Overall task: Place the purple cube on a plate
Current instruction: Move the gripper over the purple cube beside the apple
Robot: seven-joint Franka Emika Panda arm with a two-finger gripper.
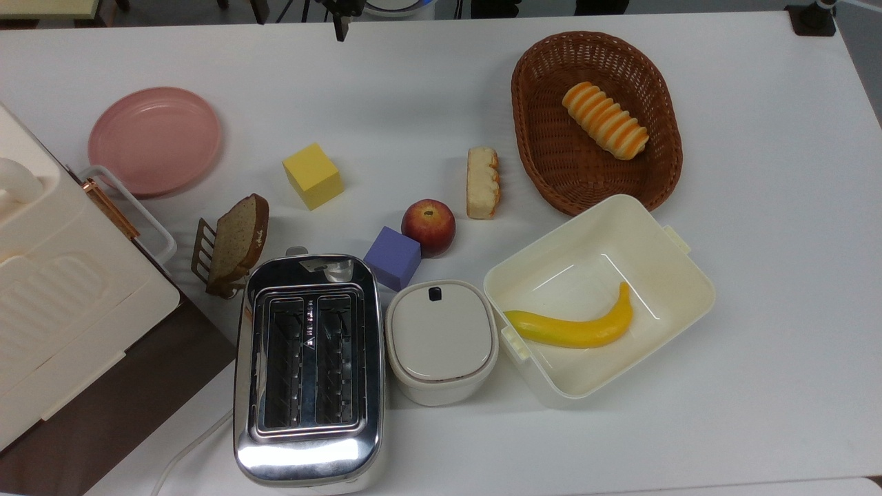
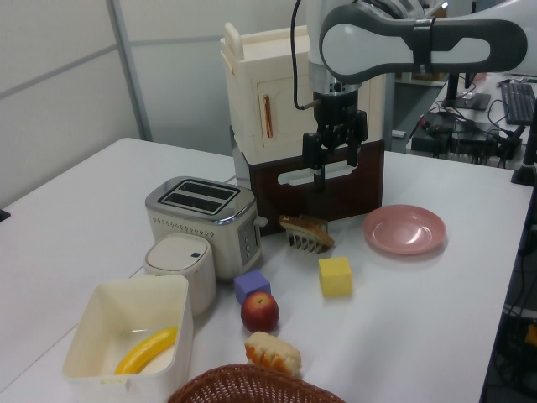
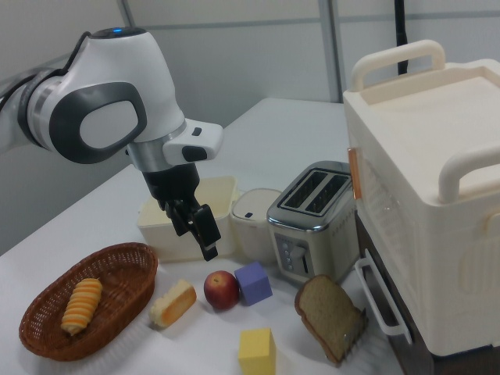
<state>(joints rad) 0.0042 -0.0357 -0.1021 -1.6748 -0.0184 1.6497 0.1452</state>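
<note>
white tabletop, top view: purple cube (image 1: pixel 392 257) at centre, touching the apple (image 1: pixel 428 226); pink plate (image 1: pixel 154 140) upper left. left view: gripper (image 2: pixel 332 159) hangs high at upper centre, fully open, empty, cube below-left. right view: cube lower right of gripper.

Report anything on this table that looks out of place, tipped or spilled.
Nothing is spilled or broken. The one oddity: a bread slice leans in a small rack beside the toaster, whose slots hold nothing. The purple cube touches the apple.
</note>
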